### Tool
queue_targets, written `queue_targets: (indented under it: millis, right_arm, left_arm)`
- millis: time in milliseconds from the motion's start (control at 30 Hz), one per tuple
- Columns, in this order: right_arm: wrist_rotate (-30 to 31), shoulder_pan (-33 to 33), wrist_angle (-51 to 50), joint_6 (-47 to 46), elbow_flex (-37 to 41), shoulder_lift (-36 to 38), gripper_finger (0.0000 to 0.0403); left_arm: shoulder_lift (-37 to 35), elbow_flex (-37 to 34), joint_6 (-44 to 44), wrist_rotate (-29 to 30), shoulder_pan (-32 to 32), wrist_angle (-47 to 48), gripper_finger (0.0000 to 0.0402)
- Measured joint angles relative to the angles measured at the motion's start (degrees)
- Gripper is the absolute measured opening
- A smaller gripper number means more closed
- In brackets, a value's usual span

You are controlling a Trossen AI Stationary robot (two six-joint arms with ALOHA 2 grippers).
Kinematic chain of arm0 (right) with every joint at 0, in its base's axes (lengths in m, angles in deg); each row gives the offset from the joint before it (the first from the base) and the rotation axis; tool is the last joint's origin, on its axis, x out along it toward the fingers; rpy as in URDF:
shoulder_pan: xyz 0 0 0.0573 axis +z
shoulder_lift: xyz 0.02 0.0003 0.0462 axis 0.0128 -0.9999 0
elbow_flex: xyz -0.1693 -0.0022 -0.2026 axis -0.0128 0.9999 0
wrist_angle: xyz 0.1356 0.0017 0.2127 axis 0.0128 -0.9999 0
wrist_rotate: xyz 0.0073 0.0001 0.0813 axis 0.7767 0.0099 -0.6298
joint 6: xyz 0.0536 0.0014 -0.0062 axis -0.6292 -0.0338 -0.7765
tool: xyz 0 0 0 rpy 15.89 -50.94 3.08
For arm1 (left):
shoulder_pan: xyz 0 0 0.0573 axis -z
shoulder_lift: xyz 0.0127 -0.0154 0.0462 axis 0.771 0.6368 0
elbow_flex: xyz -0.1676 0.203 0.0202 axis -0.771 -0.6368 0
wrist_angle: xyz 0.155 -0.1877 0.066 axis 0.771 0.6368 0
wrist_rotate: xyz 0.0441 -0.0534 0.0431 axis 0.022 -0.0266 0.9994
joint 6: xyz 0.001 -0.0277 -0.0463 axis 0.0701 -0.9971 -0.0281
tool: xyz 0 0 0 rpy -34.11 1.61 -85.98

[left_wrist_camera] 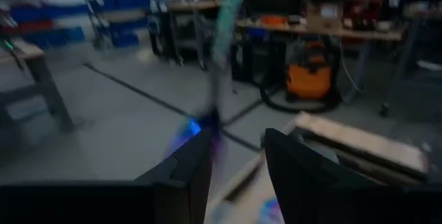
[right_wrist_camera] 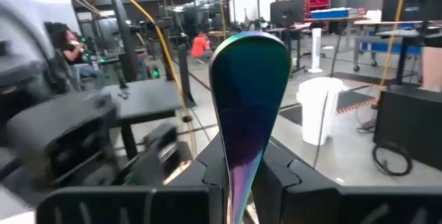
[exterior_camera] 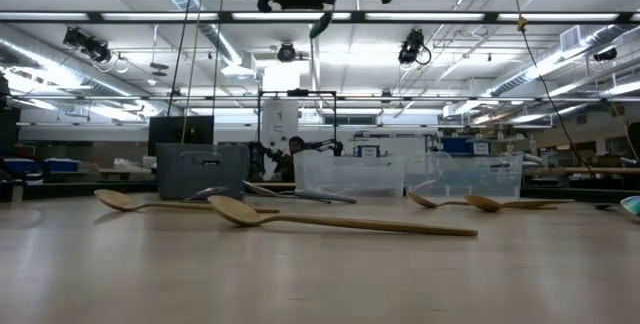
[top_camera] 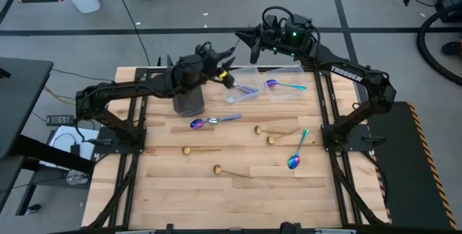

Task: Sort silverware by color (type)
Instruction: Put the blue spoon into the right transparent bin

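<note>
My right gripper (top_camera: 249, 39) is high over the table's far edge, shut on a rainbow spoon (right_wrist_camera: 248, 79). My left gripper (top_camera: 228, 69) is high beside the clear containers, with its fingers part open and empty. On the wooden table lie gold spoons (top_camera: 191, 149) (top_camera: 224, 170) (top_camera: 271, 134), a rainbow spoon (top_camera: 296, 158), and a blue spoon (top_camera: 198, 123) next to a silver one (top_camera: 220, 120). A rainbow spoon (top_camera: 285, 86) lies in the right clear container. Another spoon (top_camera: 242, 93) lies in the left one. My left gripper has nothing between its two fingers (left_wrist_camera: 186, 169) yet; the blue end of the spoon in my right gripper is just beyond them. My right gripper pinches the rainbow spoon's narrow part (right_wrist_camera: 242, 175) between its two fingers. The spoon's broad end (right_wrist_camera: 250, 58) sticks out beyond the fingertips along the fingers. The spoon is lifted clear of the table.
A dark grey bin (top_camera: 188, 102) stands at the far left of the table, next to two clear containers (top_camera: 238, 82) (top_camera: 289, 93). The spoons lie scattered over the table's middle. People and workshop benches show in the room behind (right_wrist_camera: 204, 44).
</note>
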State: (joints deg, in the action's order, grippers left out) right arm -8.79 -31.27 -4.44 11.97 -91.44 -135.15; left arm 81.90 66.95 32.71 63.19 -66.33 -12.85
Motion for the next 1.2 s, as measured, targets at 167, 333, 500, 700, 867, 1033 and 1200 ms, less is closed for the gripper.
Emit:
queue_targets:
  millis: [167, 333, 500, 700, 867, 1033, 1200]
  right_arm:
    - [0.2, 1.6, 0.0, -0.7, 0.0, -0.1, 0.0046]
    - [0.2, 2.0, 0.4, -2.1, 0.0, -0.1, 0.0047]
    - [0.3, 2.5, 0.6, -2.0, 0.0, -0.1, 0.0047]
    - [1.4, 4.0, 2.3, -4.1, 0.0, -0.1, 0.0047]
    - [8.0, 5.7, 2.2, -9.2, 0.0, -0.1, 0.0047]
    - [13.8, 7.2, 1.8, -11.7, 0.0, -0.1, 0.0047]
    - [11.4, 7.0, -1.1, -12.0, 0.0, 0.1, 0.0054]
  left_arm:
    - [0.0, 0.0, 5.4, 3.5, -0.1, -3.2, 0.0141]
    - [0.0, 0.0, 8.4, 1.4, -0.1, -4.3, 0.0141]
    - [0.0, 0.0, 8.9, 0.6, -0.1, -4.7, 0.0141]
    - [0.6, 0.0, 12.8, 0.6, -0.1, -6.1, 0.0140]
    - [1.1, 0.1, 16.6, 0.6, 0.0, -6.9, 0.0104]
    - [1.3, 0.1, 17.5, 1.3, 0.0, -6.9, 0.0040]
    - [1.2, 0.0, 16.6, 2.1, -0.1, -5.9, 0.0017]
